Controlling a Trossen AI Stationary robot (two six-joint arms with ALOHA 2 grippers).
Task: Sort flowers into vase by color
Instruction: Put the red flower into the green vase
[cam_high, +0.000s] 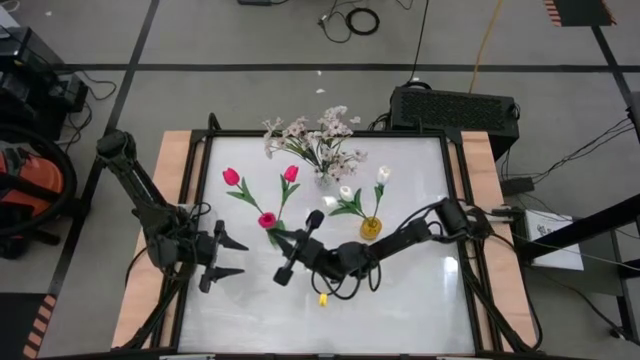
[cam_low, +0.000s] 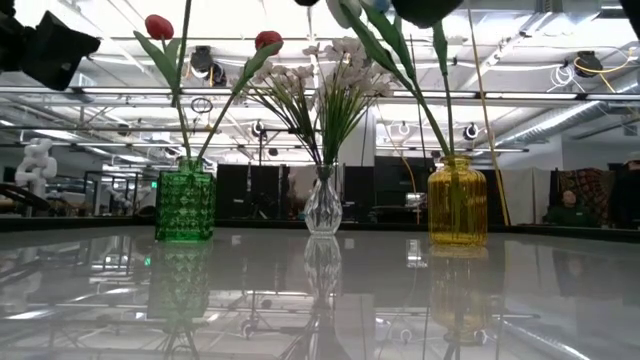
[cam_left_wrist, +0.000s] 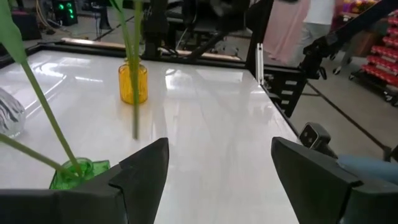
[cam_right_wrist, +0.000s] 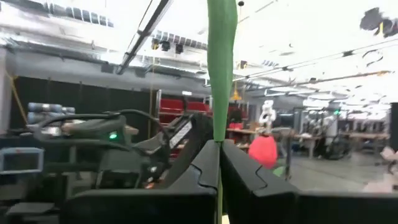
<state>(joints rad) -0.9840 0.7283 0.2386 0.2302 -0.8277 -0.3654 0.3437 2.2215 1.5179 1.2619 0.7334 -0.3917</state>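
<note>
Three vases stand in a row on the white desk (cam_high: 400, 290): a green vase (cam_low: 185, 205), a clear glass vase (cam_low: 323, 205) and a yellow vase (cam_low: 457, 202). The green vase holds two pink tulips (cam_high: 231, 176) leaning outward. A third pink tulip (cam_high: 267, 220) shows just above that vase in the high view, its green stem (cam_right_wrist: 221, 68) clamped between the closed fingers of the right end effector (cam_high: 296, 247), which reaches in from the right side of the desk. The clear vase at the far middle carries one bushy spray of pale blossoms (cam_high: 312, 135). The yellow vase holds three white tulips (cam_high: 346, 192), leaning on long stems. That makes three pink tulips, three white ones and one spray. The left end effector (cam_high: 228, 256) hovers over the left part of the desk, near the green vase, its fingers (cam_left_wrist: 144, 174) spread wide apart and holding nothing. A small yellow item (cam_high: 323, 298) shows by the right arm's cable, too small to identify.
</note>
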